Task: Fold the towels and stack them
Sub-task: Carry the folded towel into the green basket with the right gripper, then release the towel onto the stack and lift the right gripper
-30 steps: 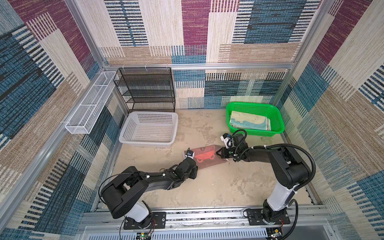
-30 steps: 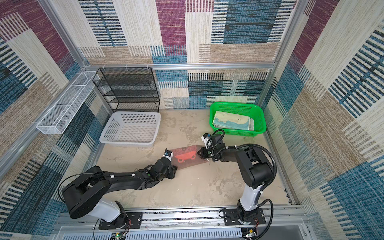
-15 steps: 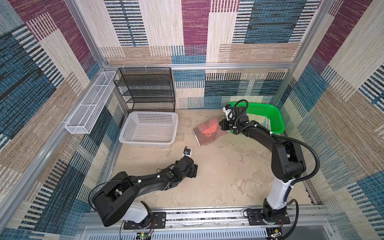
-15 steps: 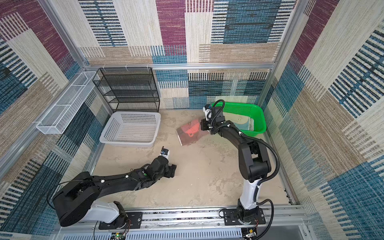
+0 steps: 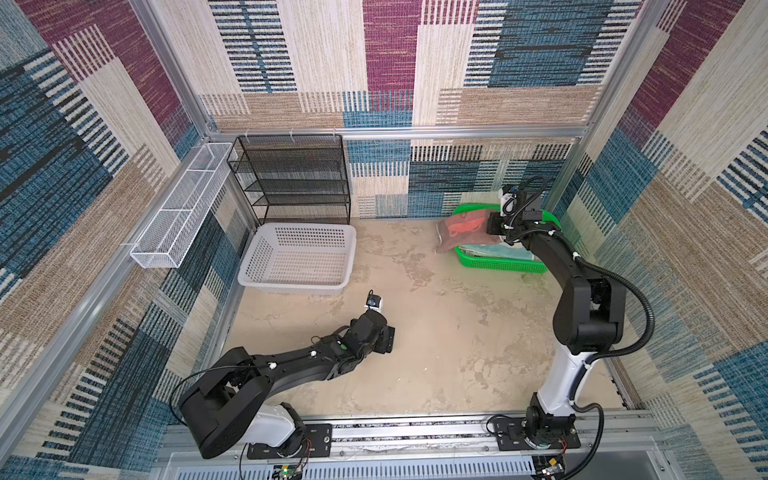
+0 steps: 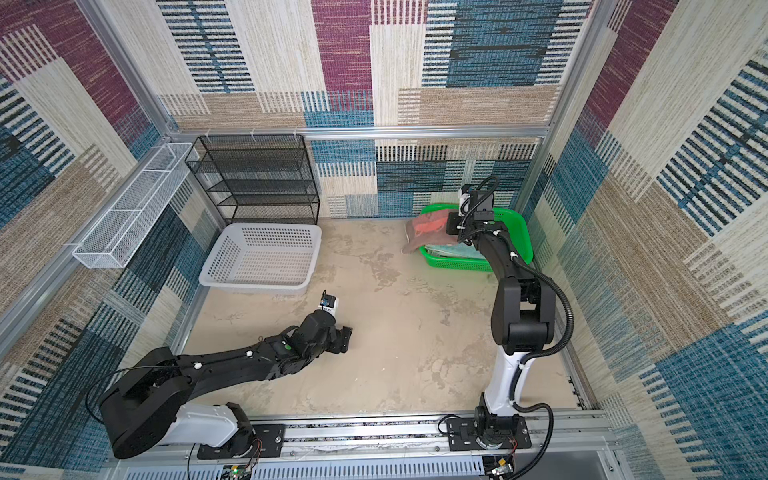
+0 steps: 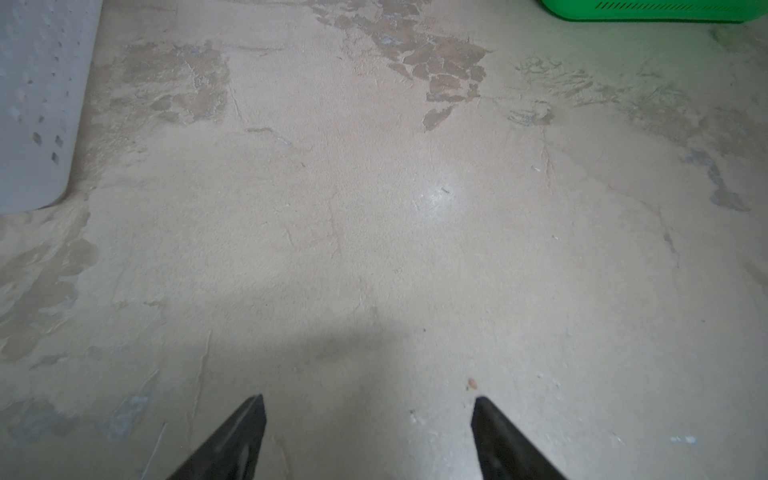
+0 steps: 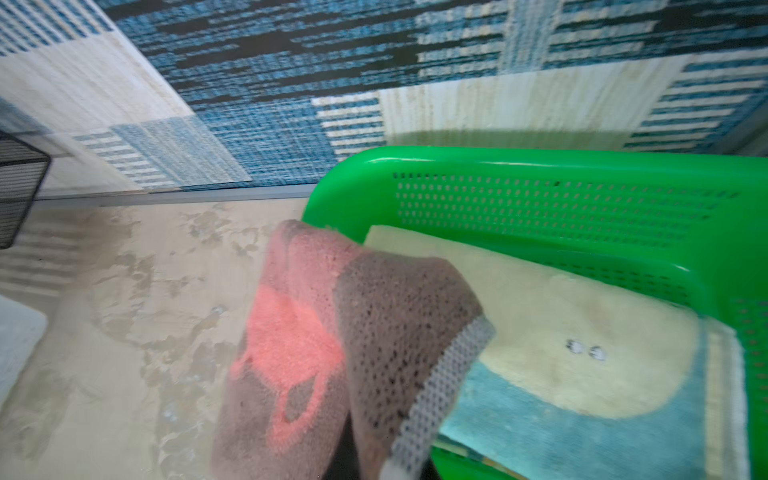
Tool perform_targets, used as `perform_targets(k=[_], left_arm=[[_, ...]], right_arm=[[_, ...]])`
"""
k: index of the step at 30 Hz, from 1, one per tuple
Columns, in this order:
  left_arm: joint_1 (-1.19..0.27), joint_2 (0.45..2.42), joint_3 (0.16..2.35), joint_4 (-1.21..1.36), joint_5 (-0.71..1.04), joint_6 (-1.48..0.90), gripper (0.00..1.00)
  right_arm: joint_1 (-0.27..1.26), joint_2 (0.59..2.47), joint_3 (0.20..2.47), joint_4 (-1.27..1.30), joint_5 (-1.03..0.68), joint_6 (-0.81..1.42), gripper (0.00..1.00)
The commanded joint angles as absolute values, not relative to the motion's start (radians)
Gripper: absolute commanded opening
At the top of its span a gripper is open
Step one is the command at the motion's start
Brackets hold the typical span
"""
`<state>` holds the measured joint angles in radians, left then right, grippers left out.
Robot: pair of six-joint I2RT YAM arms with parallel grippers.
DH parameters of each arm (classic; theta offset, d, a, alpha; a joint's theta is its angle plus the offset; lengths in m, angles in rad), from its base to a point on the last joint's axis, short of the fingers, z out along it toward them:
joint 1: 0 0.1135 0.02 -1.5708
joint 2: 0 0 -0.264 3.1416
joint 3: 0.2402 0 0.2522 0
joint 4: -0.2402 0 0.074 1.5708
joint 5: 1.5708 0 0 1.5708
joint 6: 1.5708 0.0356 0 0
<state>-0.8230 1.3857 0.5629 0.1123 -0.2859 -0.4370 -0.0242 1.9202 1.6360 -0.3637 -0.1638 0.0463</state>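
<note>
The white basket (image 5: 297, 286) sits at ten o'clock; the left gripper (image 7: 368, 401) hovers mid-floor, jaws wide, holding nothing; at two o'clock the right gripper (image 5: 493, 226), clamped on the folded brown towel (image 5: 459, 230), hangs over the green basket (image 5: 498, 266); the stacking step, I judge; next, carry it inward, lower it squarely onto the teal towel (image 8: 582, 399), and release; mottled beige floor (image 5: 436, 353), woven patchwork walls (image 5: 374, 62).

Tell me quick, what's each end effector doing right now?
Left end effector: open, holding nothing.
Right end effector: shut on the brown towel.
</note>
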Motion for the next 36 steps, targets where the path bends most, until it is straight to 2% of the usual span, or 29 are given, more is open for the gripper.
perform_targets(k=[1,17,18,20,22,25,27,31,34,36], left_arm=[[-0.823,1.378,0.572,0.085,-0.299,-0.423,0.82],[-0.824,1.336,0.572,0.051,-0.311,-0.426,0.83],[-0.823,1.337,0.574,0.049,-0.313,-0.426,0.83],[-0.823,1.337,0.576,0.043,-0.316,-0.426,0.83],[-0.823,1.335,0.578,0.038,-0.319,-0.429,0.83],[-0.824,1.33,0.573,0.037,-0.327,-0.433,0.84],[-0.822,1.324,0.571,0.036,-0.334,-0.433,0.99],[-0.819,1.31,0.566,0.023,-0.345,-0.431,0.99],[-0.816,1.283,0.563,0.006,-0.351,-0.428,0.99],[-0.815,1.258,0.561,-0.009,-0.357,-0.423,0.99]], right_arm=[[-0.056,1.924,1.633,-0.36,-0.103,0.007,0.0],[-0.166,2.018,1.678,-0.384,-0.032,-0.032,0.0],[-0.168,2.027,1.686,-0.386,-0.016,-0.031,0.03],[-0.169,2.038,1.7,-0.39,0.01,-0.027,0.19],[-0.168,2.035,1.7,-0.382,0.039,-0.021,0.39],[-0.168,1.994,1.653,-0.336,0.019,-0.031,0.56],[-0.167,1.958,1.615,-0.307,0.003,-0.03,0.73],[-0.166,1.897,1.536,-0.268,-0.057,-0.034,0.84],[-0.157,1.819,1.428,-0.194,-0.132,-0.037,1.0],[-0.148,1.76,1.35,-0.153,-0.162,-0.026,1.0]])
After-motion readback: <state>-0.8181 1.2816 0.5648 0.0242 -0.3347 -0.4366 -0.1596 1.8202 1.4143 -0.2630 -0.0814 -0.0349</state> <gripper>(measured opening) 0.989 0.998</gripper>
